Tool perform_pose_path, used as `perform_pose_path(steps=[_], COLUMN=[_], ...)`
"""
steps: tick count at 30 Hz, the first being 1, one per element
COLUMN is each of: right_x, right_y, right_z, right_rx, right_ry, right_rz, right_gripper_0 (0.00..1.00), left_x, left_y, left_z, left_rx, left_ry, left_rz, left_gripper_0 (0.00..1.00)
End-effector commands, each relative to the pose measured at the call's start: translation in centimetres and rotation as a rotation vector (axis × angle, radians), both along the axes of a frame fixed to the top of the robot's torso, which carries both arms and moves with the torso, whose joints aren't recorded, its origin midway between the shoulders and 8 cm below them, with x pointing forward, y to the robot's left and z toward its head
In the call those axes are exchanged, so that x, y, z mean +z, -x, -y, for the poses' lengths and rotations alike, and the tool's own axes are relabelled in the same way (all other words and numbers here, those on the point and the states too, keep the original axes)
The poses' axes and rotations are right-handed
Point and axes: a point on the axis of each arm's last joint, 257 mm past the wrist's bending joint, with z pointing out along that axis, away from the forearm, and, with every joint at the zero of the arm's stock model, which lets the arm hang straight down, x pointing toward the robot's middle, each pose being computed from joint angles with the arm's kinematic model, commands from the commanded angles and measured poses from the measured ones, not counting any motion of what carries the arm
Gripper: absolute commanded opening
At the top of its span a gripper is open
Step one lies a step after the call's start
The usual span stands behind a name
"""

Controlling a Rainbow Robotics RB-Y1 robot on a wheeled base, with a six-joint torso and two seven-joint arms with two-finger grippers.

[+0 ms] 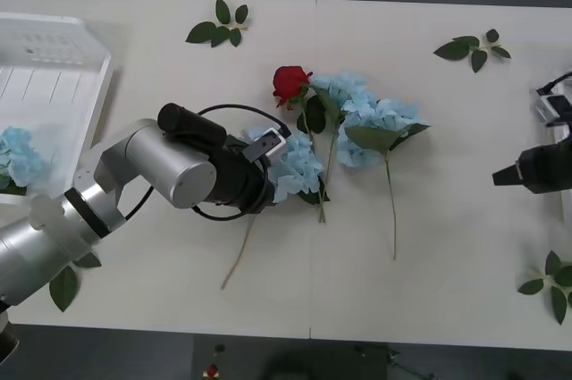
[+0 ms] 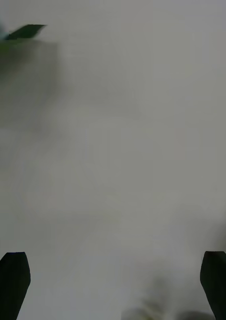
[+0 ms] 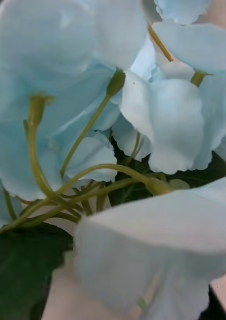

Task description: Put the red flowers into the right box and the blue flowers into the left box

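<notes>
Over the white table (image 1: 429,291), the left claw (image 1: 268,152) low and pushed right into a blue flower (image 1: 293,170). From its wrist, nothing but pale blue petals (image 3: 68,60), thin green stalks and dark green leaves, very close. Can't tell if this claw is spread or pinching, with the tips hidden in the petals.

Touching the flower head, then, or as good as. Head on the far side of the claw, toward the middle of the table. Thin stem (image 1: 238,262) trailing the other way, back toward the robot's edge and a little to the left. So a long line from near edge up to the head, with the claw at the head end.

Just past it, the other blue flowers (image 1: 380,121) in a fluffy heap, and the red rose (image 1: 290,83) beside them, its stem tucked under the blue.

Far off on the left, the white box (image 1: 67,85), with one blue flower in it (image 1: 16,158). Probably a lift next and then a long swing left to that box.

Way out on the right, the right claw (image 1: 508,174), moving fast, well apart from every flower. Black fingers (image 2: 13,282) spread wide, holding nothing. Left arm much nearer to the job.

Some loose leaves (image 1: 219,27) scattered about.

No words, labels or brand names to read anywhere.
</notes>
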Motion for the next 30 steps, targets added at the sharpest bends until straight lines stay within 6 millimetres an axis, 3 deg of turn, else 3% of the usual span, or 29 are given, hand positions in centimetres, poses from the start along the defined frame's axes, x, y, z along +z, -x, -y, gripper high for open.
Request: perform_pose_path(steps=[1, 7, 12, 16, 22, 25, 28, 30], right_x=[1.8, 1.8, 1.0, -0.4, -2.5, -3.4, -3.6, -3.9], right_y=[-0.6, -1.6, -3.1, -4.2, -4.5, -4.6, -4.8, -5.0], right_z=[-5.0, -10.3, -12.9, -15.5, -16.8, -17.0, -17.0, -16.9], right_rx=[-0.042, -0.009, 0.018, 0.015, 0.05, 0.031, 0.015, 0.007], right_ry=[-0.105, -0.101, -0.008, -0.023, 0.062, 0.076, 0.078, 0.085], right_rz=[0.022, 0.008, 0.012, 0.014, 0.001, -0.008, -0.007, -0.008], right_gripper_0=[1.0, 1.0, 1.0, 1.0, 0.93, 0.9, 0.89, 0.86], left_x=[1.3, 1.4, 1.7, 3.9, 10.5, 15.5, 18.9, 21.1], left_y=[-0.7, -1.1, -1.7, -2.8, -2.6, -0.7, 1.6, 3.3], left_z=[0.6, 0.2, -0.8, -2.9, -9.1, -13.8, -18.0, -22.4], left_rx=[0.01, 0.013, 0.022, 0.033, 0.015, 0.021, 0.038, 0.095], left_ry=[0.01, 0.003, -0.007, -0.015, -0.093, -0.166, -0.26, -0.33], left_rz=[0.024, 0.037, 0.055, 0.097, 0.196, 0.204, 0.182, 0.143], left_gripper_0=[0.0, 0.0, 0.0, 0.0, 0.0, 0.0, 0.0, 0.0])
